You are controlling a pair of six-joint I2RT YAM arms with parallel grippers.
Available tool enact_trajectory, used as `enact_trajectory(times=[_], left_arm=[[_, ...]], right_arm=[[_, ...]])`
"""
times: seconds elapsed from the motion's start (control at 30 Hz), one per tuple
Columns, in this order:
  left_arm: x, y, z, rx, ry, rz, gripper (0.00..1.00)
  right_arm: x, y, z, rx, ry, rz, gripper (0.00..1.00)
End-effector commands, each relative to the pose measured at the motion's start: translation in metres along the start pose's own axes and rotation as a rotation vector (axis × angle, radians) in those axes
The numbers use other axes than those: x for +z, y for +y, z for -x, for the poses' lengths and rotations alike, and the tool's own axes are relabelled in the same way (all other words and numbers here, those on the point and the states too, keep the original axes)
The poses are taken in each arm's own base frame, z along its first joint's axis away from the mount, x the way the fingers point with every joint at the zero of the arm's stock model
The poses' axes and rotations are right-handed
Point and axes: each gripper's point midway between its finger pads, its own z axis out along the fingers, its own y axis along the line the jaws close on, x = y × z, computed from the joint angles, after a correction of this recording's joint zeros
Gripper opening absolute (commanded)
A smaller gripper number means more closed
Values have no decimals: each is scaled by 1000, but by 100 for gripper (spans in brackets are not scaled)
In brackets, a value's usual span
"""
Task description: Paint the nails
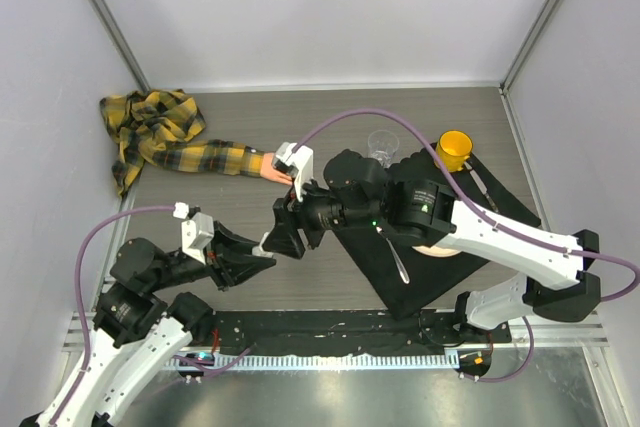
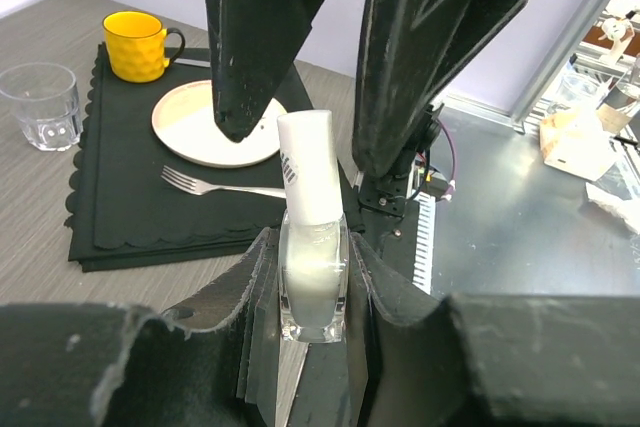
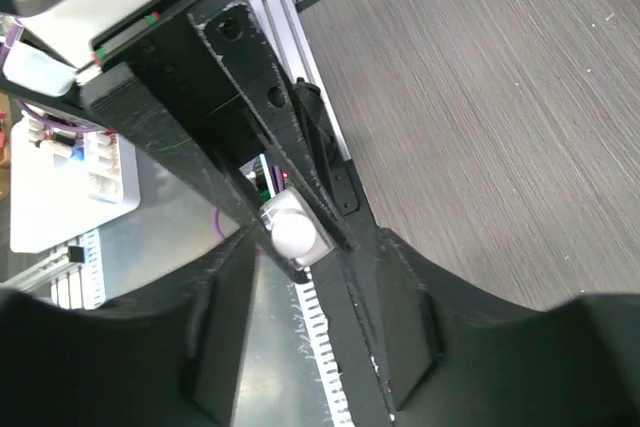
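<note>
**Nails.** On the hand [image 1: 271, 173], at the back-middle of the table [image 1: 330, 107]. Too small to make out; fingertips hidden under the right arm's wrist.

- Lie: flat on the table, palm side not readable.
- Long axis: left to right in the top view, in line with the sleeve [image 1: 190, 155]. Fingertips point right, toward the mat [image 2: 120, 217]. Cuff end trails left into bunched plaid at the back-left corner.
- Reason for lie, judged: laid out flat and steady so a brush can approach from the arms' side.

**Bottle [image 2: 313, 292].** Clear glass, pale contents, white cap [image 2: 308, 172] on.

- Held off the table, near the front and well short of the hand.
- Cap end points away from the left gripper and leans slightly.

**Left gripper [image 2: 312, 247].** Clamped on the bottle's glass body, cap left free. Judged a bracing hold, so the cap can be turned by the other arm.

**Right gripper [image 2: 305, 150].** Jaws apart, one on each side of the cap, a gap showing on both sides. Nothing gripped. Judged lined up to take the cap and draw the brush.

**Task stage, judged.** Early: bottle capped, no paint visible.

**Surround.** Plate [image 2: 200, 122], fork [image 2: 215, 185] and cup [image 2: 135, 45] on the mat. Glass [image 2: 40, 105] just beside the mat.
</note>
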Motion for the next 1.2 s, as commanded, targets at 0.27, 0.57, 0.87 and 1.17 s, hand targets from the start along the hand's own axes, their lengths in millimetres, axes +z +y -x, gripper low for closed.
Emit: enact_trajectory(times=[0.27,0.57,0.87,1.17], left_arm=[[-1,-8,21,57,-48,-27,0],[-1,-6,22,58,-50,-16,0],[1,-4,19,47,-35,-12,0],[1,-4,19,46,-36,-15,0]], right_arm=[[6,10,12,-31,-14,49,47],[6,13,13,-37,-23,69,5],[-15,1,32,-59,-130,-20,0],[-16,2,30,-64,-125,-15,0]])
